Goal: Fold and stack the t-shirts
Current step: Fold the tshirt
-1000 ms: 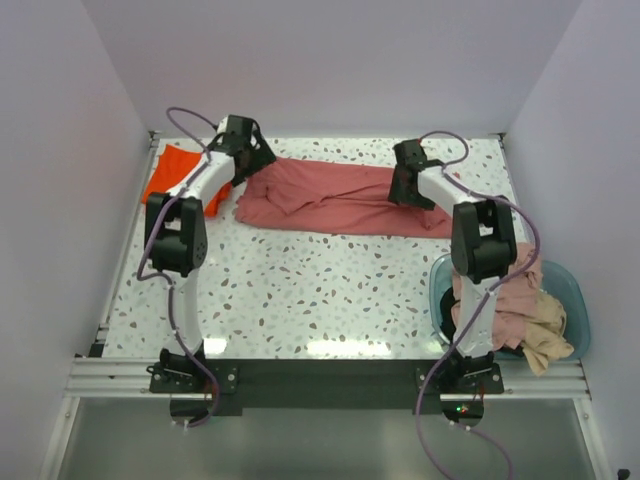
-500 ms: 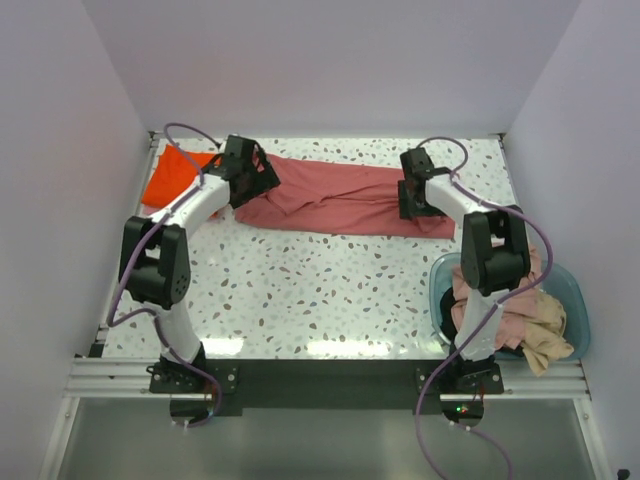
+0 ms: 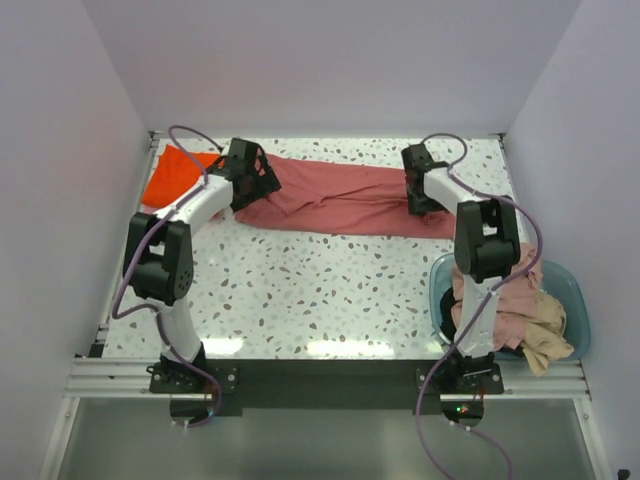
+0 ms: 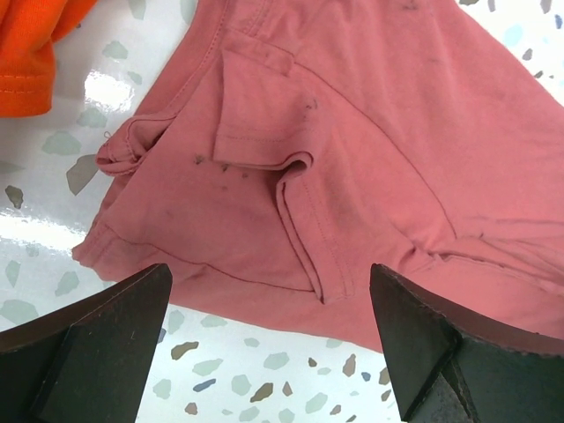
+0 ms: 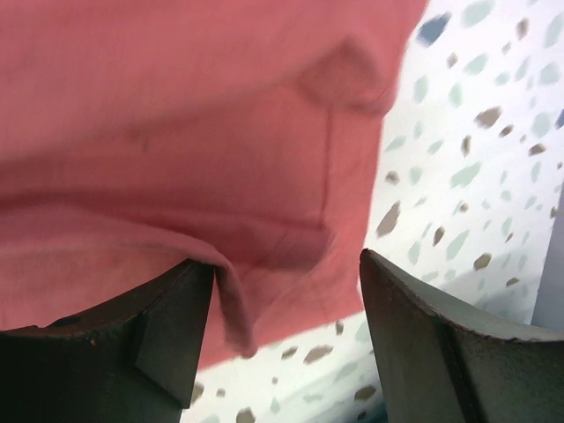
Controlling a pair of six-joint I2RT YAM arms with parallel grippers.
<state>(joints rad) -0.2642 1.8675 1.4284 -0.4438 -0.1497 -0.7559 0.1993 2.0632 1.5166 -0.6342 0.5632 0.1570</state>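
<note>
Here, left pincer [image 4: 269,295] and right pincer [image 5: 286,269] (both spread wide) hang over one salmon t-shirt [image 3: 340,200] beside one orange t-shirt [image 3: 170,176].

The orange t-shirt [image 4: 25,48] runs off the left wrist view's top-left corner; overhead, the left arm [image 3: 200,205] covers one edge of it. The salmon-pink t-shirt [image 5: 176,115] blurs close-up in the right wrist view. The right arm [image 3: 487,245] hides part of the teal basin [image 3: 578,300] and its heaped t-shirts [image 3: 520,305].

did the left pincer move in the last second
Yes. The left pincer has come away from the table far edge, toward the near side and slightly right, and is now over the left end of the salmon-pink t-shirt.
</note>
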